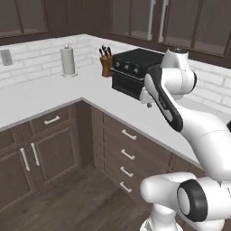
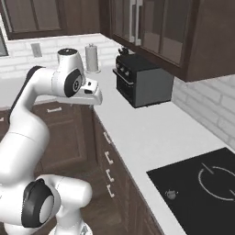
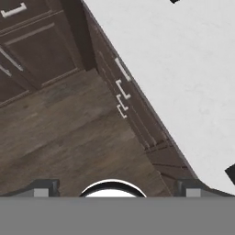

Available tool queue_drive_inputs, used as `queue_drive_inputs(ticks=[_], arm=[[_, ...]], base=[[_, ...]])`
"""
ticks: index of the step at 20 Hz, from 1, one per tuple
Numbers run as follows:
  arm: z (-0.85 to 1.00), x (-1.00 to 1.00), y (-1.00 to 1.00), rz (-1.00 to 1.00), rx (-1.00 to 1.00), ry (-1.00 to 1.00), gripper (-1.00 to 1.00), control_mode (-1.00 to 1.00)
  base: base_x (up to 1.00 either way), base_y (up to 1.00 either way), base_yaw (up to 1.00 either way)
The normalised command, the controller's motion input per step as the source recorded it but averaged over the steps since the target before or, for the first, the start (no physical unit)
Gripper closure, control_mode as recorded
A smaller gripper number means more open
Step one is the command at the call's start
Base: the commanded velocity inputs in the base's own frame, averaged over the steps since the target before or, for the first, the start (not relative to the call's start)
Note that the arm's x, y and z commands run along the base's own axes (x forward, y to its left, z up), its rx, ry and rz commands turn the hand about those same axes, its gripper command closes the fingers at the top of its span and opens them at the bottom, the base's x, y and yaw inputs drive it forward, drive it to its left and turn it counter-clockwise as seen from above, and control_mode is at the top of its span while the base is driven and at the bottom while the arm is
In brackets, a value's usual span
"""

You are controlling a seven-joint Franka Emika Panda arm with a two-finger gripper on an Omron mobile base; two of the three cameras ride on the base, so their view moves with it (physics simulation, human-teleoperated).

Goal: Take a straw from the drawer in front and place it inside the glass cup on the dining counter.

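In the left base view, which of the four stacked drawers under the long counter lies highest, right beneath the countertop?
The top drawer: its silver bar handle sits highest and farthest right of the four, just under the white countertop. The other three step down toward the floor.

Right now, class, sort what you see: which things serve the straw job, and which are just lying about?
Job: closed drawers; open gripper.
Lying about: paper towel roll; knife block; black oven; cooktop.

Matt white stone-like countertop (image 1: 54, 92), dark wood-grain drawer fronts (image 1: 124, 151) with satin metal handles, planked wooden floor (image 3: 59, 137).
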Motion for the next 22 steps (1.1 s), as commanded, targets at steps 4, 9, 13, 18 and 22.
queue_drive_inputs(ticks=[4,9,13,18,22], arm=[[0.0,0.0,0.0,0.0,0.0,0.0,-1.0,1.0],[0.0,0.0,0.0,0.0,0.0,0.0,-1.0,1.0],[0.0,0.0,0.0,0.0,0.0,0.0,-1.0,1.0],[0.0,0.0,0.0,0.0,0.0,0.0,-1.0,1.0],[0.0,0.0,0.0,0.0,0.0,0.0,-1.0,1.0]], base=[[-0.24,-0.57,0.33],[-0.07,-0.56,0.31],[-0.04,-0.52,0.31],[-0.13,-0.49,0.26],[-0.36,-0.48,0.26]])
